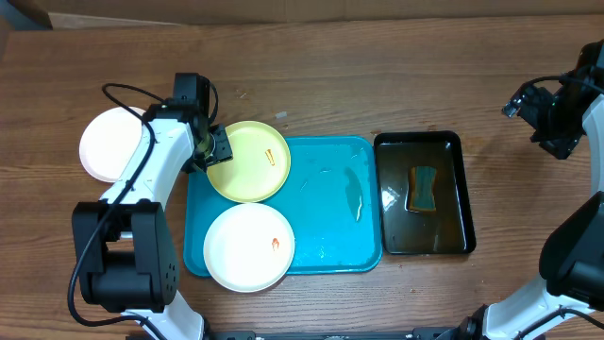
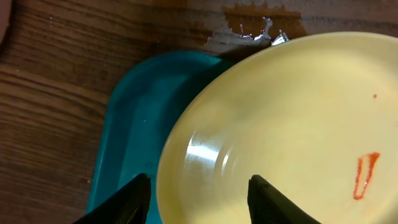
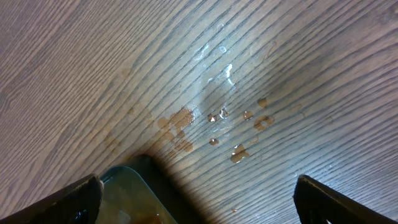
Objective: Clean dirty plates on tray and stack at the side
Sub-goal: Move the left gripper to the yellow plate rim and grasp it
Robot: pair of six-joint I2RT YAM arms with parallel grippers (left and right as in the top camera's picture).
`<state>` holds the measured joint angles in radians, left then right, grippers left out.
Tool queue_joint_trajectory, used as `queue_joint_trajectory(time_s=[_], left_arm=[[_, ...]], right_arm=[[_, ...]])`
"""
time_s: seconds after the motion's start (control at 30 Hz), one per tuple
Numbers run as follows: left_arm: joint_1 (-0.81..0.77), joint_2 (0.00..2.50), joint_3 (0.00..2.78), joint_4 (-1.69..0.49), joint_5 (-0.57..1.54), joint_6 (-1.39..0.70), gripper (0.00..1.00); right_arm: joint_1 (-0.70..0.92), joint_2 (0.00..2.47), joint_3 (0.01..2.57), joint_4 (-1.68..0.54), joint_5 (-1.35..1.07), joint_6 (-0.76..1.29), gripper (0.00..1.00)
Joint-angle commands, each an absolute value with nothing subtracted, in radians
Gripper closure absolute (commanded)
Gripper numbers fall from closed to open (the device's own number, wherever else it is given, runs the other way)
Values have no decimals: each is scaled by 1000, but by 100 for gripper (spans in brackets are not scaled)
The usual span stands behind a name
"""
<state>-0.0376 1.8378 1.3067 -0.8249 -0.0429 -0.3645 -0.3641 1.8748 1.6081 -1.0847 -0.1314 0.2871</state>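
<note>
The yellow plate (image 1: 250, 161), at the tray's (image 1: 330, 203) far-left corner, is straddled at its edge by the half-spread left claw (image 2: 199, 179). The edge should be seated deep before pinching, then lifted level. The right claw (image 3: 198, 186) is spread wide over wet tabletop (image 3: 280, 50).

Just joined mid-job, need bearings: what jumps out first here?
The big turquoise plastic tray mid-table, carrying a round pale yellow plate and a round white plate, both with orange-red smears. The left gripper sits at the yellow plate's rim. Right of the tray, a black tray of murky water holds a sponge.
</note>
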Motion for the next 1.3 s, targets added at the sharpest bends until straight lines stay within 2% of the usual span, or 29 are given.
queue_joint_trajectory(time_s=[0.0,0.1,0.4,0.63,1.07,1.13,1.27], left_arm=[[-34,1844,1255,-782,-56,-371,50],[-33,1844,1225,-741,-56,-371,54],[-33,1844,1195,-705,-60,-371,55],[-30,1843,1194,-699,-72,-358,48],[-25,1844,1202,-698,-62,-337,47],[-28,1844,1192,-694,-60,-337,49],[-38,1844,1190,-695,-6,-337,64]], right_arm=[[-357,1864,1609,-1079,-136,285,0],[-357,1864,1609,-1079,-136,285,0],[-357,1864,1609,-1079,-136,285,0],[-357,1864,1609,-1078,-136,285,0],[-357,1864,1609,-1078,-136,285,0],[-357,1864,1609,-1079,-136,285,0],[-357,1864,1609,-1078,-136,285,0]])
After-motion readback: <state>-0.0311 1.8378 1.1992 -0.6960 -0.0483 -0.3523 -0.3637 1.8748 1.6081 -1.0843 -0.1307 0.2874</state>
